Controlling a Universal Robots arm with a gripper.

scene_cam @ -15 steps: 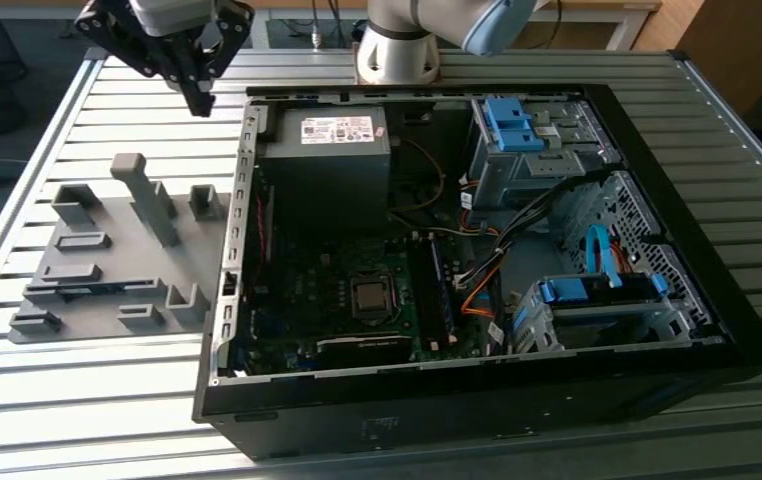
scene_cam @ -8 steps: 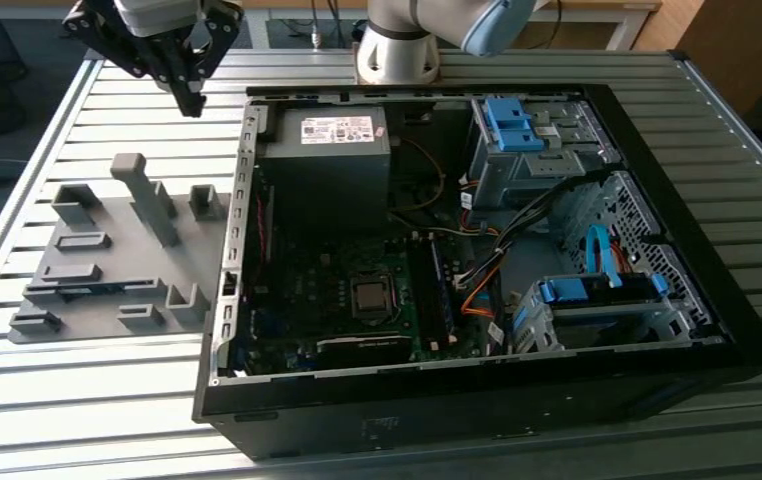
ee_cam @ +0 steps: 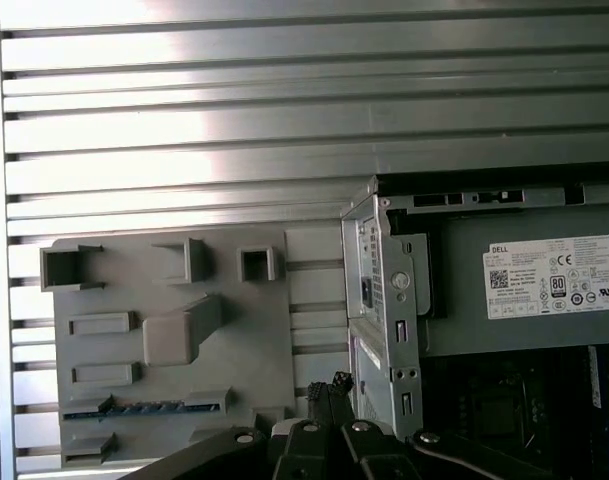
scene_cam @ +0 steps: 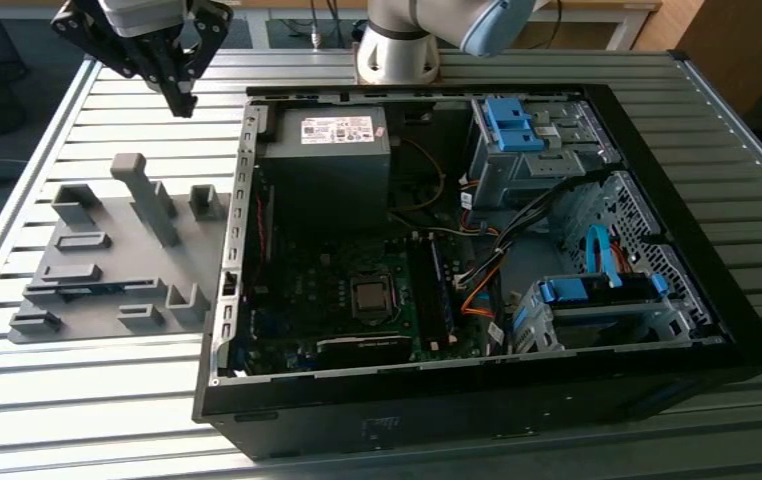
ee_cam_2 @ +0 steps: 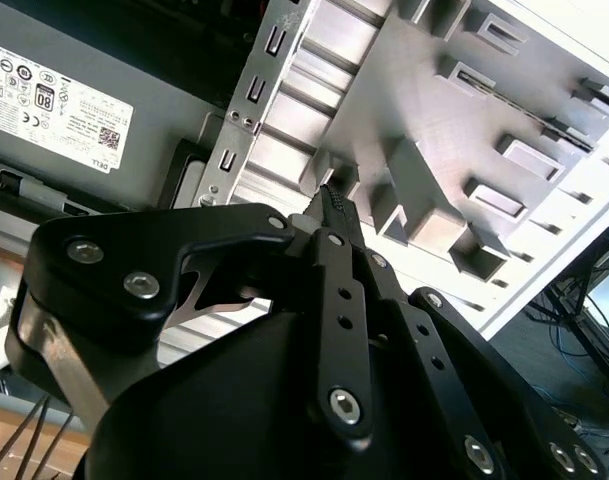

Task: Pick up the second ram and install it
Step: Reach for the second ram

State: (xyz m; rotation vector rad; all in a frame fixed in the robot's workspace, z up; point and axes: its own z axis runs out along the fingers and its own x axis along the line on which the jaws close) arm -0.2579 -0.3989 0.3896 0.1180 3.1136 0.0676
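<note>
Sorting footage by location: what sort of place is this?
Likely a robotics lab bench: an opened desktop computer case lies on a slatted aluminium table beside a grey fixture plate, with the gripper hovering above.

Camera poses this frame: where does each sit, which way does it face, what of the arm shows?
Exterior view: off the arm, high, angled down over the slatted table at the open computer case and grey holder tray; arm base and tool show.
First wrist view: on the arm, facing straight down at tray and case corner; tool shows.
Second wrist view: on the arm, behind the tool, looking along it toward the tray.
Shared: both wrist views catch the power supply.
</note>
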